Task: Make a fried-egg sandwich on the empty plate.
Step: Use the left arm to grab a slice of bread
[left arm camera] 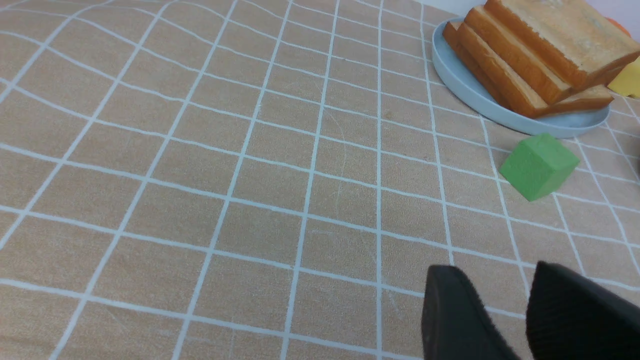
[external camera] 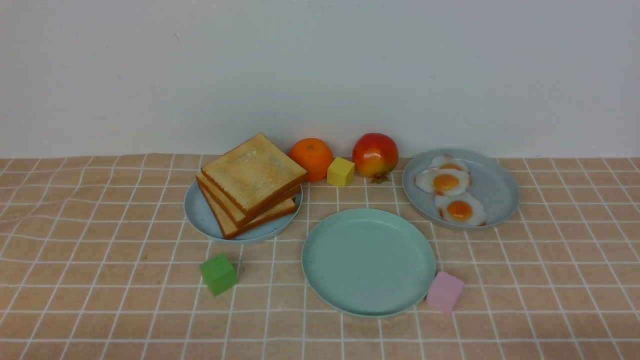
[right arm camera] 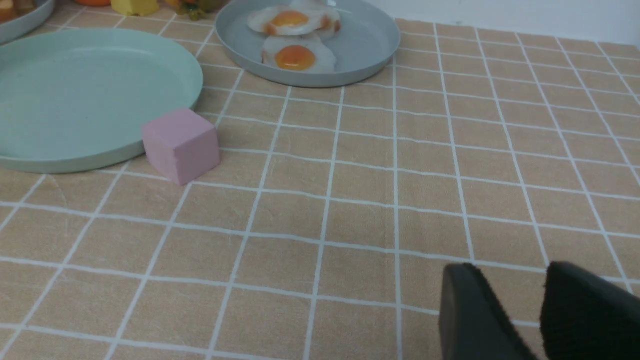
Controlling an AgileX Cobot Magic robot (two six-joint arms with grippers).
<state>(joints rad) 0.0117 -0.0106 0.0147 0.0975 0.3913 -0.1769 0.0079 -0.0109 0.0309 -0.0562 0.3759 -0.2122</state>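
Observation:
The empty mint-green plate lies at the table's front centre and also shows in the right wrist view. Several toast slices are stacked on a grey-blue plate at back left, also in the left wrist view. Three fried eggs lie on a second grey-blue plate at back right; two show in the right wrist view. My left gripper hangs over bare cloth, jaws a little apart and empty. My right gripper is the same. Neither arm shows in the front view.
A green cube sits in front of the toast plate. A pink cube touches the mint plate's right rim. An orange, a yellow cube and a red apple-like fruit stand at the back by the wall.

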